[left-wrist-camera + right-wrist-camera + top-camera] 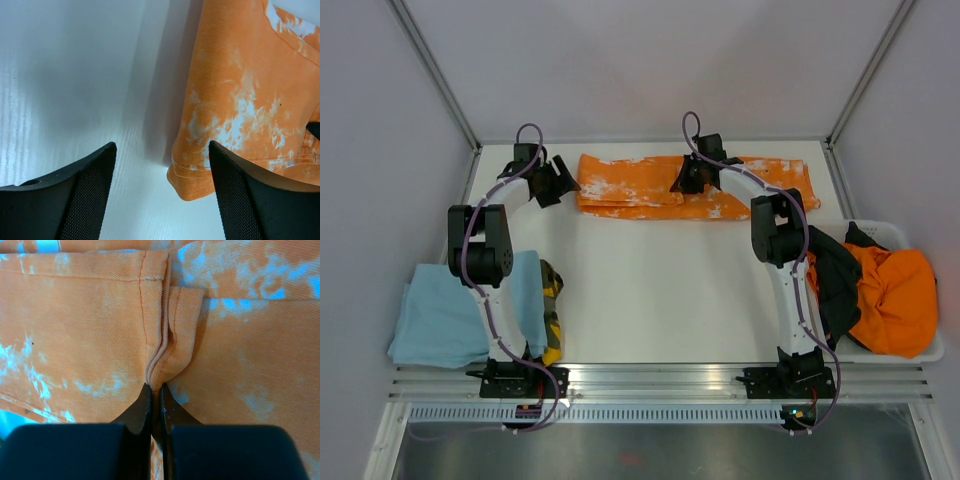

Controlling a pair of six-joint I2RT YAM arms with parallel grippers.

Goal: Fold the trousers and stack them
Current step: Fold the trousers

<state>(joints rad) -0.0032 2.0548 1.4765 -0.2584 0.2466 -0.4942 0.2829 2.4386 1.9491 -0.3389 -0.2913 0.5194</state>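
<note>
One white table [660,290] carries the whole layout, with two arms bolted at its near edge; both arms reach toward the far edge.

One pair of orange trousers [630,190], marked with pale bleach patches, lies flat along the far edge, lengthwise from left to right; part of it is folded over on itself, so the left half shows a doubled layer.

One white basket [932,352] sits at the right edge beside the right arm; it holds two garments, one orange garment [895,295] and one black garment [835,275], the black one draped over the rim nearest the arm.

Two more garments lie at the near left, partly under the left arm: one light blue garment [440,315] overhanging the table edge, and one camouflage garment [552,300] just beside it on the right; whether they overlap cannot be told.

Right gripper [156,392]: fingers pressed together, pinching a raised ridge of stitched hem on the trousers [75,315]; cloth fills the right wrist view on every side.

Left gripper [162,147]: fingers spread wide, holding nothing, over bare table just off the left end of the trousers [240,90]; the rounded corner of the cloth lies beside the right-hand finger [250,200] in that view.
</note>
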